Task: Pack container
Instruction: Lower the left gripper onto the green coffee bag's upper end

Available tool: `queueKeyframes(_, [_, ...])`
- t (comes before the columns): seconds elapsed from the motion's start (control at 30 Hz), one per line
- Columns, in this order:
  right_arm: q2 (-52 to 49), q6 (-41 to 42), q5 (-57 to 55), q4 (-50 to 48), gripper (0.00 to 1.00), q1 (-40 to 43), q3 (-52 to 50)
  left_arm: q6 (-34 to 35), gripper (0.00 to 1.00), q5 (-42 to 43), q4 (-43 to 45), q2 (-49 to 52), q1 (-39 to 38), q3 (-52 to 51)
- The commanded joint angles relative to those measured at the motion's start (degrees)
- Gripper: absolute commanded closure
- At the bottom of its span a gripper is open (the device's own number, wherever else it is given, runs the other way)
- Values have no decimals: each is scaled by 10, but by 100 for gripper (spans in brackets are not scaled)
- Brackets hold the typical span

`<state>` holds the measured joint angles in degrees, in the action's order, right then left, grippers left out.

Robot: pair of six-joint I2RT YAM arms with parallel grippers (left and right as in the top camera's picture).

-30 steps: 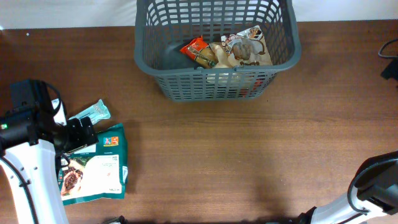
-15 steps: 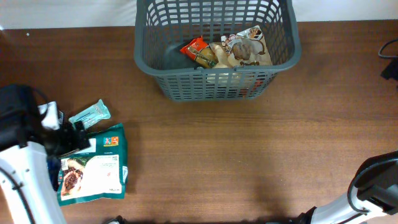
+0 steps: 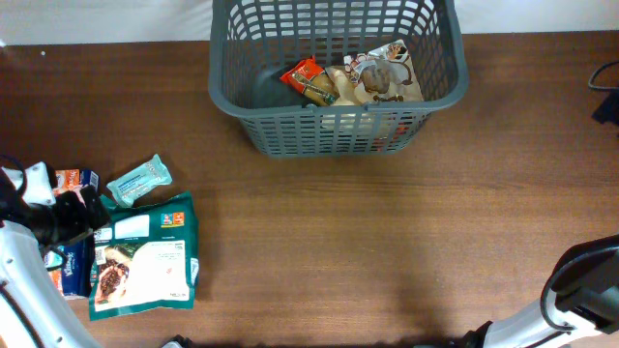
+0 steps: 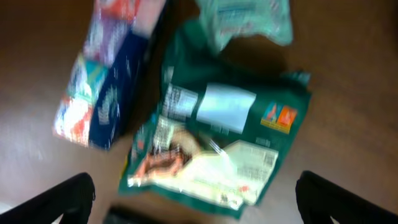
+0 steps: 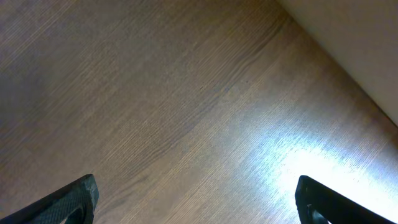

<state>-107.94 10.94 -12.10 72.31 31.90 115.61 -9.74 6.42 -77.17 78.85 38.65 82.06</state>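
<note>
- A dark grey lattice-sided container (image 3: pixel 329 130) stands at the far edge of a brown wooden table (image 3: pixel 387 242), near the middle.
- Inside it, toward its middle and right, lie an orange snack packet (image 3: pixel 308 79) and a white and brown pouch (image 3: pixel 382 75). Its left end looks bare.
- 3 items wait well apart from the container, to its near left. They are a large green food pouch (image 3: pixel 150 263), a small pale teal packet (image 3: pixel 138 180) just beyond it, and a blue and orange multipack (image 4: pixel 109 81) just beside the pouch's left edge.
- The left gripper (image 4: pixel 196 199) hangs above the green pouch, fingers spread wide and holding nothing.
- The right gripper (image 5: pixel 196 199) is also spread wide and empty, over bare wood to the container's near right.
- The step in hand appears to be picking up the green pouch. It lies flat and looks floppy, so pinching a free edge away from the multipack seems wiser than pressing its middle. It should then be lifted clear before being carried to the container's bare left end.
</note>
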Motion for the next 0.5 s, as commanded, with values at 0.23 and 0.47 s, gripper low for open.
queueKeyframes(0.23, [7, 4, 1, -2, 1, 0, -1, -93, 1, 86, 104, 8, 1, -16])
queueKeyframes(0.47, [7, 4, 1, -2, 1, 0, -1, -172, 1, 172, 86, 9, 1, -18])
